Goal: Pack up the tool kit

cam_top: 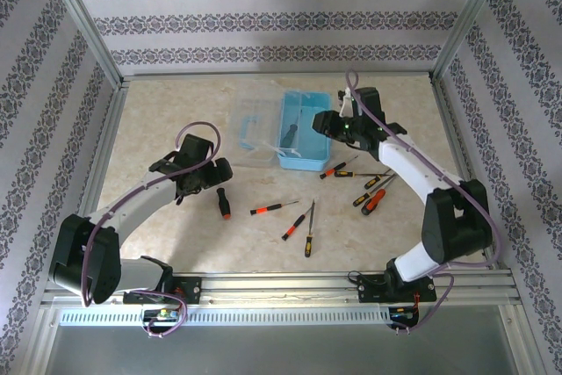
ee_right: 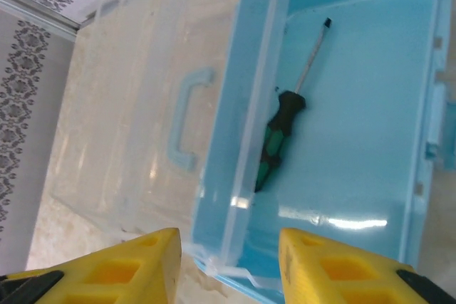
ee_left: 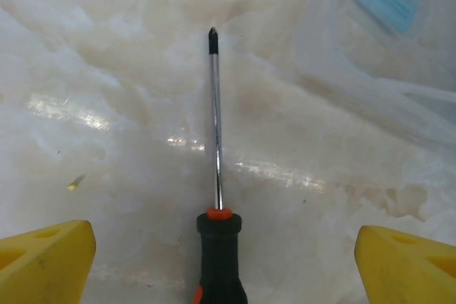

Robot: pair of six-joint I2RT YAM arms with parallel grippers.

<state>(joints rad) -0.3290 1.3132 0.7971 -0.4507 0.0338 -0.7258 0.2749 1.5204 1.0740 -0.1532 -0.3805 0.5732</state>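
Your left gripper [ee_left: 226,265] stood wide astride screwdriver [ee_left: 215,126] | seemed light, rigid; handle [ee_left: 218,243] was your hold | right gripper [ee_right: 229,261] gaped empty.

surroundings: counter, walls, frame.
pale marbled counter [cam_top: 167,120], glossy, with light glare and one small yellowish speck [ee_left: 75,184] on it. wallpaper walls [cam_top: 263,24] in grey floral bands on three sides. aluminium posts [cam_top: 81,19] rise at the back corners; a metal rail [cam_top: 281,283] and a slotted white strip [cam_top: 281,313] run along the near edge.
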